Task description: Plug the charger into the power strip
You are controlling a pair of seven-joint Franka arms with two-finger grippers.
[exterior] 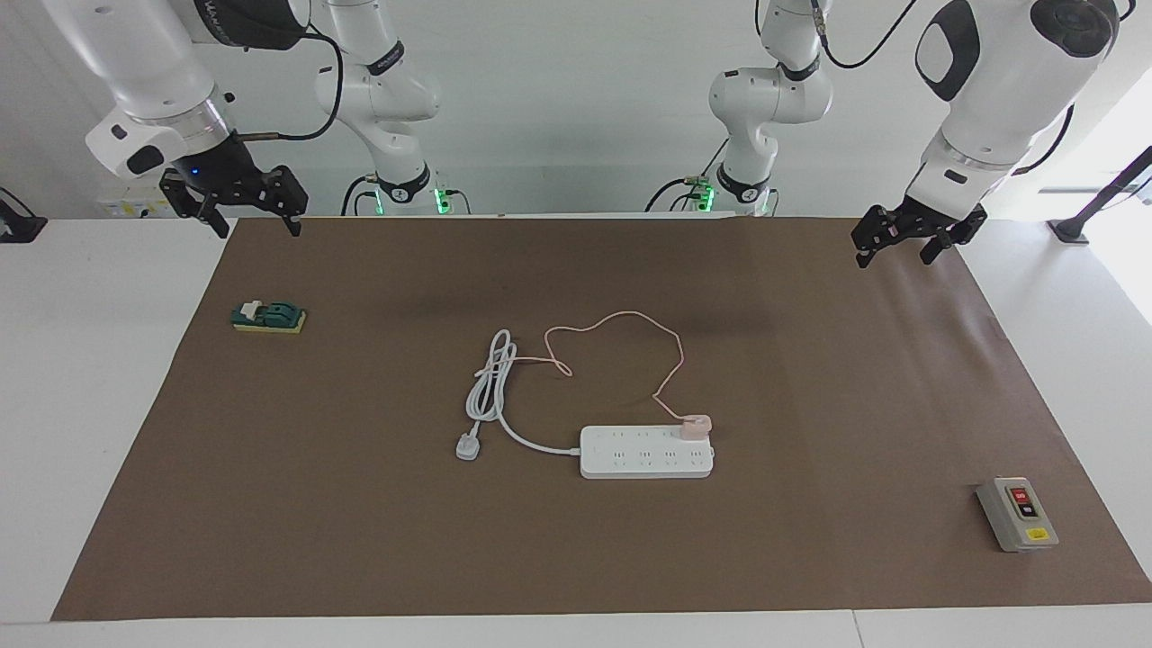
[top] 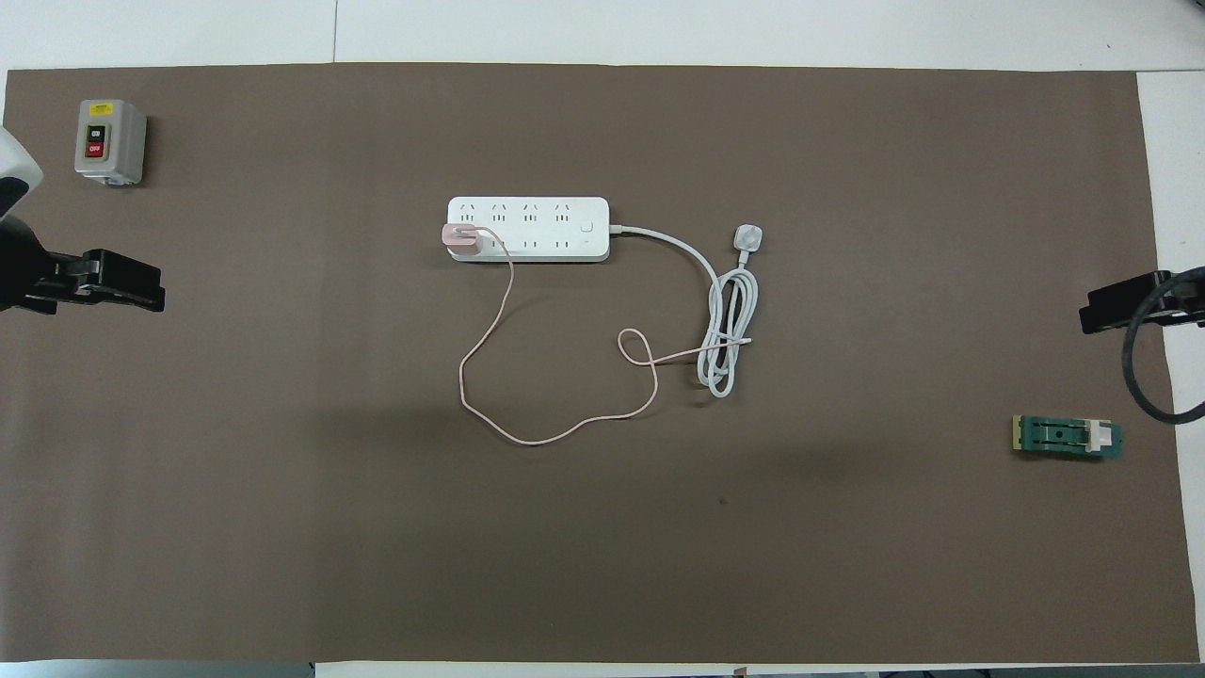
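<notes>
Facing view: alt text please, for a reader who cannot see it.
A pink charger sits on the end of a white power strip mid-table, its thin cable looping toward the robots. The left gripper and right gripper hang open, empty, over the mat's opposite ends.

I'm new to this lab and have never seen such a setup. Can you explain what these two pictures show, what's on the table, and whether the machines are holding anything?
These are two robot arms with two-finger grippers at a table covered by a brown mat. One picture faces the robots from across the table; the other looks down from above their end. In the middle lies the power strip, with the pink charger sitting on its end toward the left arm, cable looping toward the robots. A grey switch box and a small green part lie near the mat's ends. The left gripper and right gripper hang open over the mat's opposite ends, holding nothing.
</notes>
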